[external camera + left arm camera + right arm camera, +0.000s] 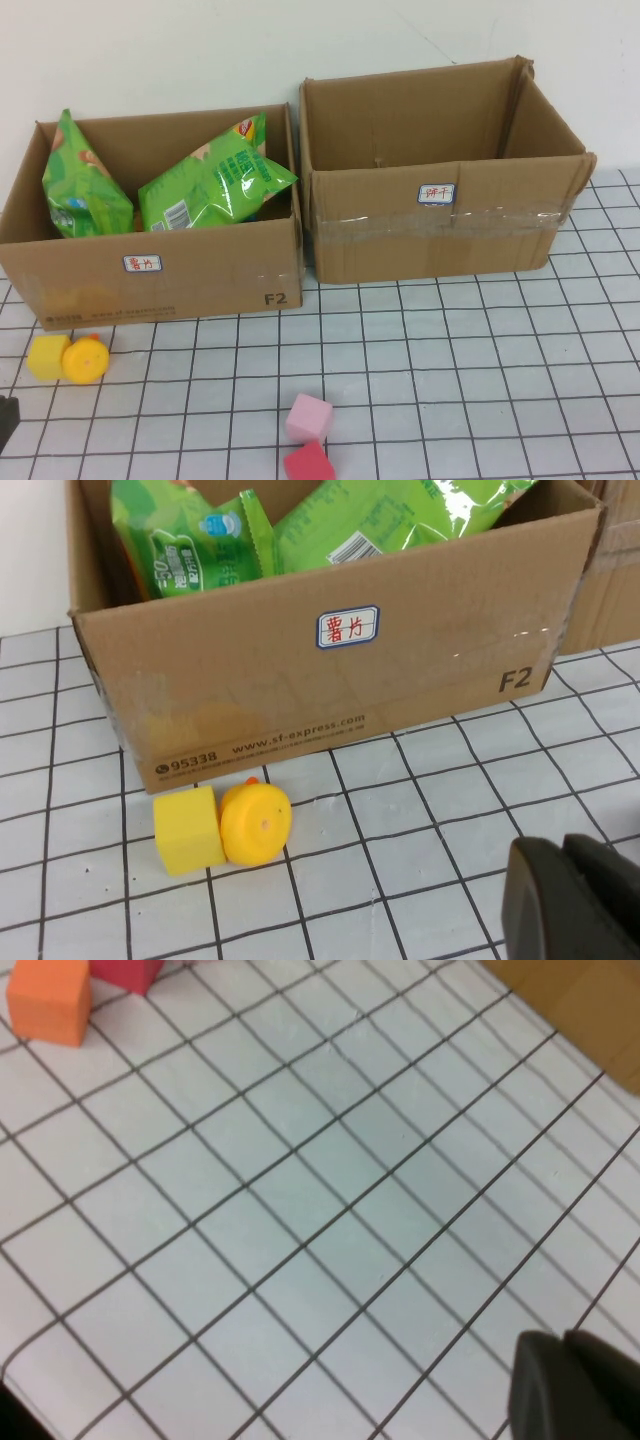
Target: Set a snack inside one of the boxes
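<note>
Two green snack bags (85, 185) (215, 185) lie in the left cardboard box (200, 275), which carries a white label. The right cardboard box (400, 235) holds nothing that I can see. The left wrist view shows the left box (300, 690) and its bags (190, 540) from the front. My left gripper (562, 845) is shut and empty, well above the table in front of that box; only a dark edge of it (5, 415) shows in the high view. My right gripper (562, 1340) is shut and empty over bare grid table, out of the high view.
A yellow block (47, 356) and a yellow round toy (86, 360) lie in front of the left box. A pink cube (308, 417) and a red cube (308, 463) lie at the front centre. The right wrist view shows an orange cube (50, 1000) beside a red one (125, 972).
</note>
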`<state>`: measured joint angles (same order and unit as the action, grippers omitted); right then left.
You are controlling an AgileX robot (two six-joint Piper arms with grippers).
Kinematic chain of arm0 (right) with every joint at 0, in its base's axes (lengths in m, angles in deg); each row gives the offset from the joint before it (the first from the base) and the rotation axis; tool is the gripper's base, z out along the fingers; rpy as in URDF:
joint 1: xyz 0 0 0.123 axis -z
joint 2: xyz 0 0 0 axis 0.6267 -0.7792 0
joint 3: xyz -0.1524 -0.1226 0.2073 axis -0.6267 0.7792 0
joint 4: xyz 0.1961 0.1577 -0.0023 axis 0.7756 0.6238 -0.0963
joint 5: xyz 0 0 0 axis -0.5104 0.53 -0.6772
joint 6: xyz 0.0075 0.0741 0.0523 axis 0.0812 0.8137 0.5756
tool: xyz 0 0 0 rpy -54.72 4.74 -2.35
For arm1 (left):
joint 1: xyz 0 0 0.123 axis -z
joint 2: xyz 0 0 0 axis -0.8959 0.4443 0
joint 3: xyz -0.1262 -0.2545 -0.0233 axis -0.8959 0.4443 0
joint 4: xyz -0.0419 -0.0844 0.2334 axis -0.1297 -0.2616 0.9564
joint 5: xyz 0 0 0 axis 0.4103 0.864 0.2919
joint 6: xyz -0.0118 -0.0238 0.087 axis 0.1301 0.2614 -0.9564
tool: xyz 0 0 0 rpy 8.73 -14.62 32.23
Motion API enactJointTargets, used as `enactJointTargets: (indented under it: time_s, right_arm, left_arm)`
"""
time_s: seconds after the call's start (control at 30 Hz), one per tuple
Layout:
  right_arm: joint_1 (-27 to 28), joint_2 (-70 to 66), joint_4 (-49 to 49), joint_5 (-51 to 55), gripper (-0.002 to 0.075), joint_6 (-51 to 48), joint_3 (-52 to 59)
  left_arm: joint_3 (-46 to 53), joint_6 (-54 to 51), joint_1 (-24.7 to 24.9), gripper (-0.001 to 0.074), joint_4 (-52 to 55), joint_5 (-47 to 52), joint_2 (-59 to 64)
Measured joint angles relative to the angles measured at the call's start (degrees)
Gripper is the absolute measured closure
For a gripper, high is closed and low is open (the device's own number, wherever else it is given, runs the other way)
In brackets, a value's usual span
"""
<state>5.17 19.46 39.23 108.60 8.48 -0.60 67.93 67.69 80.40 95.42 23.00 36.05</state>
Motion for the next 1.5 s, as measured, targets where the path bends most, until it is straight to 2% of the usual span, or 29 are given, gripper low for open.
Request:
enactJointTargets:
  time_s: [0.57, 1.13, 1.3, 1.5]
  right_arm:
    - [0.0, 0.4, 0.0, 0.0, 0.072, 0.7, 1.1]
    - [0.0, 0.4, 0.0, 0.0, 0.0722, 0.7, 1.2]
    - [0.0, 0.4, 0.0, 0.1, 0.0722, 0.7, 1.3]
    - [0.0, 0.4, 0.0, 0.2, 0.0723, 0.7, 1.3]
  left_arm:
    - [0.0, 0.0, 0.0, 0.0736, -5.4, -0.1, 0.0]
    - [2.2, 0.0, 0.0, 0.0736, -5.8, -0.4, -2.4]
    - [4.8, -1.4, -3.2, 0.0736, -2.8, 0.7, -10.3]
    - [10.4, -1.6, -9.8, 0.0736, -5.2, -0.1, -20.3]
